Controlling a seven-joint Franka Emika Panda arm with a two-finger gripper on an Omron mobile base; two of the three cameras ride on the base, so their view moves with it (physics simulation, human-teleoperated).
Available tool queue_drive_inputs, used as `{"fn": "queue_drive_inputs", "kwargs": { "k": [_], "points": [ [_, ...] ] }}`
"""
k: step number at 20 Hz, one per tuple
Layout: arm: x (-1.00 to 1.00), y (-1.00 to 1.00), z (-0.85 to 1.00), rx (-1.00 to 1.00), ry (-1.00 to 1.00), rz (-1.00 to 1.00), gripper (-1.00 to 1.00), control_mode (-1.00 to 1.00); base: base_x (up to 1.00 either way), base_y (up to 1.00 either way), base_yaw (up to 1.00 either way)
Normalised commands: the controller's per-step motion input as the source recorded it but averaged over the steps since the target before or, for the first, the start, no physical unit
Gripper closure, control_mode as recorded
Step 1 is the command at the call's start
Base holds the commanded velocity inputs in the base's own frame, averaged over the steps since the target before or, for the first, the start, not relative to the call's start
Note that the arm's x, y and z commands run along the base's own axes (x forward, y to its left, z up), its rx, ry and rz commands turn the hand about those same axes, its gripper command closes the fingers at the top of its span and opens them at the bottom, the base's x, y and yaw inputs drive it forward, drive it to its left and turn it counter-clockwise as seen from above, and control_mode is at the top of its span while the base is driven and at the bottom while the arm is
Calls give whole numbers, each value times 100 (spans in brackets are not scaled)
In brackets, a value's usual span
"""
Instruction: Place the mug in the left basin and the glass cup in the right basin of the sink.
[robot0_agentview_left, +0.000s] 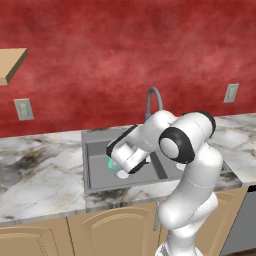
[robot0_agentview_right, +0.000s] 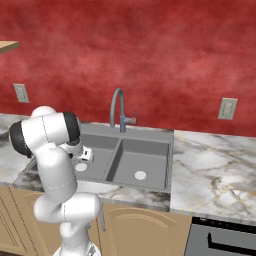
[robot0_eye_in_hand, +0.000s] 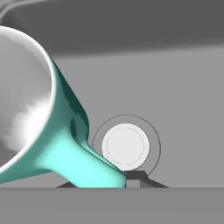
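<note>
Mug (robot0_eye_in_hand: 52, 144), teal-green with a pale inside, was gripped by its handle, the jaws clamped together on it at the bottom of the hand view. There the mug leaned to the upper left, its open rim facing the camera, and the round white drain (robot0_eye_in_hand: 125, 146) of the dark grey basin floor lay just beyond the handle. From the left base view, a sliver of teal (robot0_agentview_left: 113, 164) showed under the white hand, low inside the left basin (robot0_agentview_left: 100, 172) of the sink (robot0_agentview_left: 90, 136). Whether the mug touched the basin floor could not be told. The gripper (robot0_agentview_left: 120, 167) was lowered into that basin, with the arm bent over the front rim. In the right base view, the right basin (robot0_agentview_right: 145, 155) lay beside it across the divider, with the arched grey tap (robot0_agentview_right: 118, 107) behind both, and marbled counter (robot0_agentview_right: 210, 165) on either side.
</note>
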Motion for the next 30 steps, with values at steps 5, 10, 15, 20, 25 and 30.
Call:
{"fn": "queue_drive_inputs", "kwargs": {
  "k": [5, 10, 15, 20, 25, 30],
  "points": [
    [38, 7, -27, 0, 0, -2, 100, -100, 0, 0, 0],
    [29, 9, -44, -3, 2, -2, 100, -100, 0, 0, 0],
    [22, 11, -44, -4, 1, -2, 100, -100, 0, 0, 0],
    [14, 10, -33, -3, 0, -1, 100, -100, 0, 0, 0],
    [10, 8, -37, 0, 0, 0, 100, -100, 0, 0, 0],
    [4, 10, -9, 0, 0, 0, -100, -100, 0, 0, 0]
  ]
}}
